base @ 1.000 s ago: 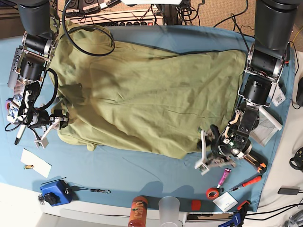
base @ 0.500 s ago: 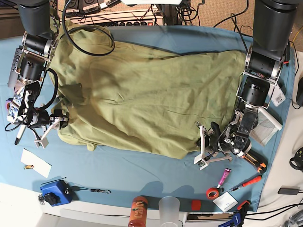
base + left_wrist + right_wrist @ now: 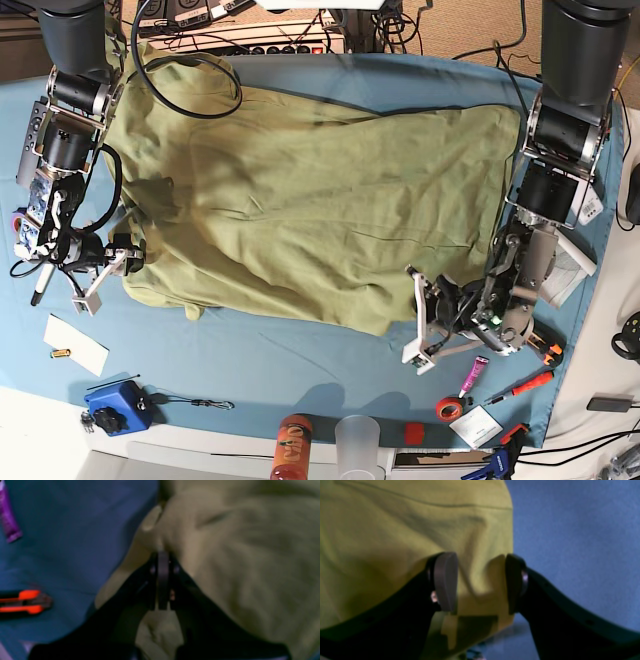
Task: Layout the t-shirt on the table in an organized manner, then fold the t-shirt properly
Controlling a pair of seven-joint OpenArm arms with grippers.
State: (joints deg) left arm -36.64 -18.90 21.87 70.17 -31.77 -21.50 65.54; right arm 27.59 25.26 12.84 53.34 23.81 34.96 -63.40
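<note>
Jaws of the left gripper (image 3: 162,555) are pressed together on a fold of the t-shirt (image 3: 310,200) at its near corner; the left wrist view shows fabric bunched right at the closed tips. Jaws of the right gripper (image 3: 481,580) stand wide, straddling the opposite near corner of the shirt, with cloth between the two pads but not clamped.

Layout, largest item first:
- Counter (image 3: 300,365): light blue surface carrying everything.
- T-shirt: spread across the middle of the counter, mostly flat, with shallow wrinkles and a rumpled near edge. Its far corner on the right arm's side lies under a black cable (image 3: 185,95).
- Small items: an orange-and-black utility knife (image 3: 23,601) and a purple tube (image 3: 8,521) lie on the bare counter near the left gripper, apart from the shirt.

Step in hand, as judged: the laying-out stage, with corner grasps being taken. Folding has not begun.

Next move, as judged: the right jaws must close on the corner they straddle. Both arms should then draw the near edge taut and level to remove wrinkles. Keep the pull low, so the hem does not sweep the tools nearby.
</note>
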